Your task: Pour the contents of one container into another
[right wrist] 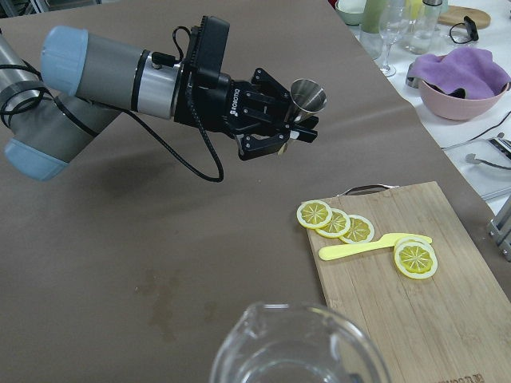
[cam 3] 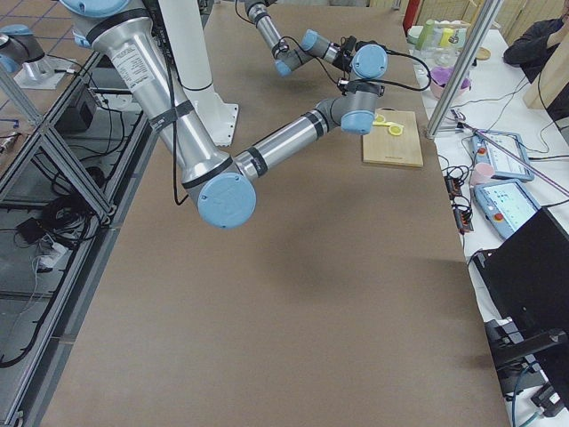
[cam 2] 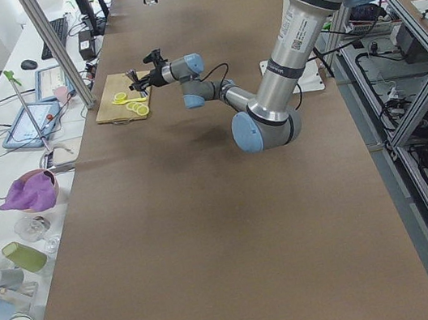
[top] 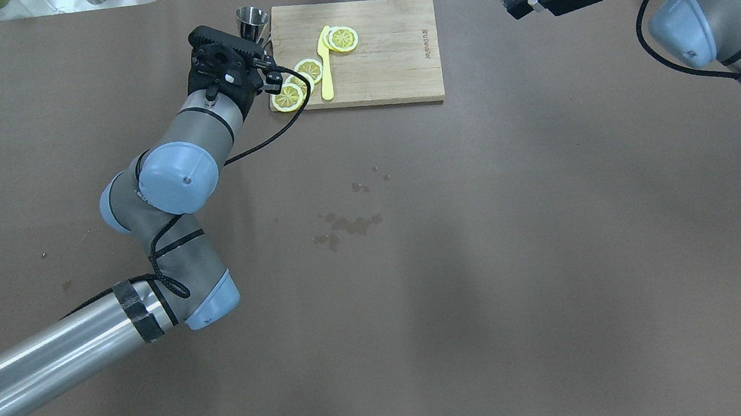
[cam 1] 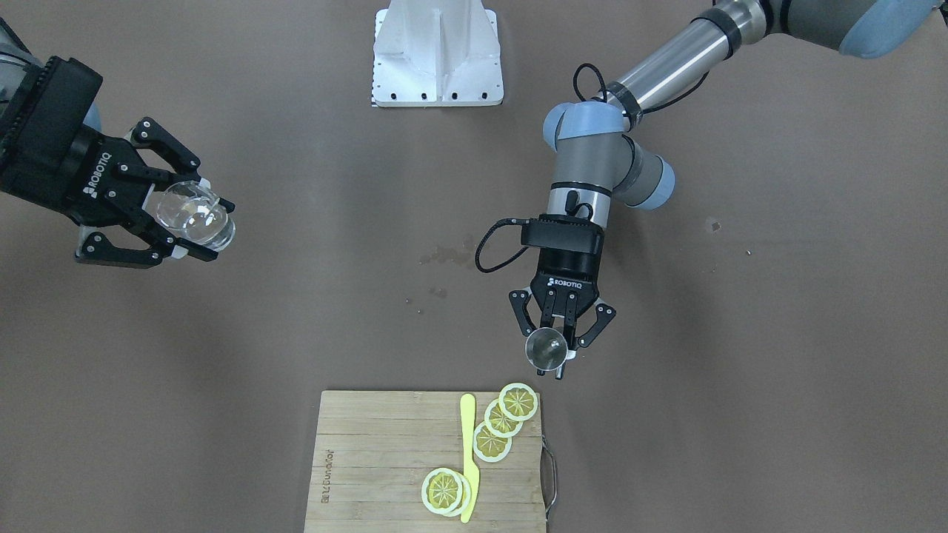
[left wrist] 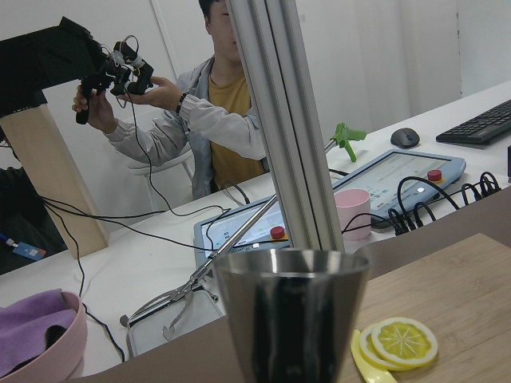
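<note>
- At the left pincer [right wrist: 302, 128], you have the fingers clamped on a steel cup [right wrist: 307, 94], which stands upright with its mouth up.
- That cup is just off the corner of the board [cam 1: 370, 459], at the end where most of the lemon slices [cam 1: 491, 442] lie. It is held up well above the surface [cam 1: 740, 370].
- Your right pincer [cam 1: 215, 229] is closed around a clear glass jug [cam 1: 194, 213], held up off the surface beyond the board's other end and well apart from the cup.
- You can see the jug's rim and spout at the bottom of the right wrist view. Whether it holds any liquid is not clear.
- On the board, three slices overlap in a row near the cup and more are stacked farther along. A yellow knife [cam 1: 468, 444] lies between the two groups.
- Mid-surface, between the board and the white base plate [cam 1: 437, 59], you have a few dark wet spots [cam 1: 444, 255].
</note>
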You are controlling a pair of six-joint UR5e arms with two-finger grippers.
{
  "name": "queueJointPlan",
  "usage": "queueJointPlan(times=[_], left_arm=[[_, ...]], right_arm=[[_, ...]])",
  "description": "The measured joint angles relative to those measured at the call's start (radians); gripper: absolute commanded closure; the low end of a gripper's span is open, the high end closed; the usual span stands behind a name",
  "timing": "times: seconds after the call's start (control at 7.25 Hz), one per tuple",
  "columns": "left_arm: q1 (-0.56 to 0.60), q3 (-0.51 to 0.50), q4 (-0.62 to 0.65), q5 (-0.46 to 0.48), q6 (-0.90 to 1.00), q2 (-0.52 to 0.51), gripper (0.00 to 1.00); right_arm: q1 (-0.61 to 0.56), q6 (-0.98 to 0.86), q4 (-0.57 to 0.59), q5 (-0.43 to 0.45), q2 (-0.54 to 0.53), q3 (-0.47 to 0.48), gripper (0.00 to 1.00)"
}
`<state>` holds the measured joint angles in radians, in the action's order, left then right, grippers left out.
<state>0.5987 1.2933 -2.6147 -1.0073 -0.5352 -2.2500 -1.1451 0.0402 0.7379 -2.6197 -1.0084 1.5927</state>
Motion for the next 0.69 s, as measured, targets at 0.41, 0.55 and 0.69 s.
queueJointPlan(times=[0.41,0.55,0.69], left_arm=[[0.003,-0.002,-0.026,0.009,0.026,0.009,1.00],[0.004,0.002,-0.033,0.008,0.027,0.011,1.00],[-0.006,0.004,-0.038,0.004,0.028,0.005,1.00]], right_arm=[[0.052,-0.009,0.062,0.046,0.028,0.011,1.00],[0.068,-0.025,0.083,0.069,0.034,0.013,1.00],[0.077,-0.051,0.118,0.082,0.041,0.017,1.00]])
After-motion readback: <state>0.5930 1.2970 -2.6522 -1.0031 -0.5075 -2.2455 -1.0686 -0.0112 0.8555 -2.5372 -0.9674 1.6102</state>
